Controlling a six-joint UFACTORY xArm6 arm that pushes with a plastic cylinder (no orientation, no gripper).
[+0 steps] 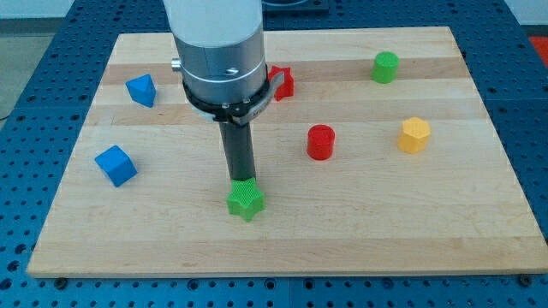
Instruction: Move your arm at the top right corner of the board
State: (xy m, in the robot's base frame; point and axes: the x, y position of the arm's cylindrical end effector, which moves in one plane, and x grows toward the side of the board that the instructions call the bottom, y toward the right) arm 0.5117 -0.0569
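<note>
- A wooden board [479,214] was seen lying on a blue perforated table [17,257], filling most of the view; its top right corner [445,34] was shown bare of blocks.
- The arm's wide grey housing [218,51] was shown coming down from the view's top, left of centre, with the dark rod [237,154] continuing straight below it.
- My tip [242,183] was placed at the top edge of the green star-shaped block [246,200], touching it or just behind it; which of the two could not be told. No jaws were carried by the rod, so nothing was gripped.
- A blue cube [116,165] was set near the board's left edge.
- A second blue block [141,90], tilted and of unclear shape, was placed above it, towards the view's top left.
- A yellow hexagonal block [414,134] was placed at the view's right.
- A red cylinder [320,141] was set just left of the yellow one, well apart from the rod.
- A green cylinder [385,67] was the block nearest the top right corner.
- A red block [283,81] was partly hidden behind the housing, its shape not made out.
</note>
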